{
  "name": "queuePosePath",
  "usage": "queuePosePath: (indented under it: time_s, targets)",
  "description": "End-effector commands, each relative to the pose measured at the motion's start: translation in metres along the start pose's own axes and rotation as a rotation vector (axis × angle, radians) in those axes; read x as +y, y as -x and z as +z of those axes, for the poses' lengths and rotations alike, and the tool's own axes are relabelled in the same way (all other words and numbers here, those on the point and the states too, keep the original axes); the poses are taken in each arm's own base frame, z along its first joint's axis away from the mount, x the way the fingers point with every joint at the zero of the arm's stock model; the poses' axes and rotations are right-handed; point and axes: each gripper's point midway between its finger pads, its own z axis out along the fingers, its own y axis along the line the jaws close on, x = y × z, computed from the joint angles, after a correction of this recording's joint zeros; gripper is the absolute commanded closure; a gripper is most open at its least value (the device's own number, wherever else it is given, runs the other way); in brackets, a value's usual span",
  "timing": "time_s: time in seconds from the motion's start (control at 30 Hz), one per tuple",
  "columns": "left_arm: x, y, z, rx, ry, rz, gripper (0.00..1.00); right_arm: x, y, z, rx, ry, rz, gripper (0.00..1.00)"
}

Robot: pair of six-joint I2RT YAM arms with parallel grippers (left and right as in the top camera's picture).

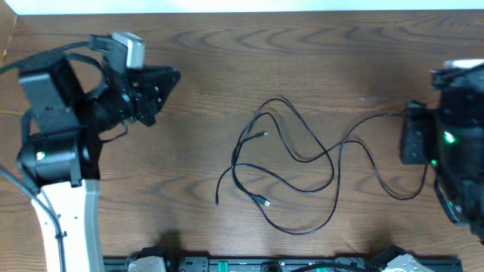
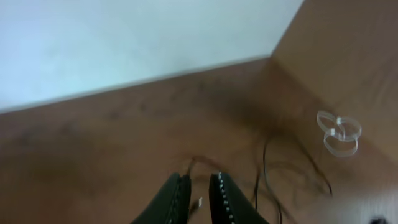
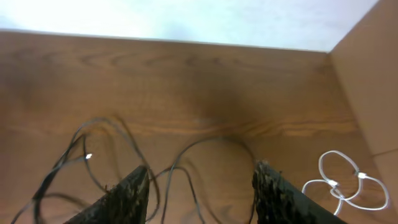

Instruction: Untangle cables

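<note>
The left arm (image 1: pixel 53 128) stood folded at the left side of the table (image 1: pixel 227 45), and the left gripper (image 2: pixel 198 177) pointed toward the middle with its fingers almost together on nothing. It was well apart from the black cable (image 1: pixel 327 151), which sprawled in loose crossing loops mid-table. The right arm (image 1: pixel 457 143) hunched at the right edge, the right gripper (image 3: pixel 200 169) half open and high over that cable's end loop. The white cable (image 3: pixel 333 184) lay coiled beyond its right finger.
</note>
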Motion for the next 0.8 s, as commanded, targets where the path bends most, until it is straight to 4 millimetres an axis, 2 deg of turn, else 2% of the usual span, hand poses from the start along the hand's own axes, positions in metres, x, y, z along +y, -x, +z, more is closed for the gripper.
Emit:
queuePosePath:
  time_s: [0.0,0.03,0.17,0.23,0.33,0.4,0.53,0.77]
  targets:
    - [0.013,-0.019,0.018,0.088,0.039,0.046,0.83,0.033,-0.008,0.009,0.074,0.146,-0.064,0.46]
    - [0.014,-0.023,0.022,0.11,0.041,0.038,0.83,0.046,-0.012,0.012,0.102,0.209,-0.123,0.42]
    - [0.008,-0.031,0.034,0.15,0.023,0.039,0.83,0.097,-0.038,0.022,0.235,0.456,-0.373,0.16]
    - [0.004,-0.031,0.036,0.151,0.013,0.046,0.75,0.109,-0.053,0.034,0.311,0.502,-0.475,0.09]
    - [0.0,-0.029,0.032,0.142,0.014,0.051,0.62,0.116,-0.07,0.06,0.427,0.491,-0.587,0.01]
    - [-0.004,-0.026,0.028,0.129,0.017,0.044,0.56,0.123,-0.081,0.078,0.497,0.492,-0.658,0.01]
    - [-0.018,-0.025,0.013,0.114,0.02,0.04,0.55,0.141,-0.104,0.119,0.625,0.526,-0.813,0.01]
    - [-0.043,-0.042,-0.012,0.155,0.015,0.001,0.53,0.16,-0.141,0.179,0.78,0.592,-0.996,0.02]
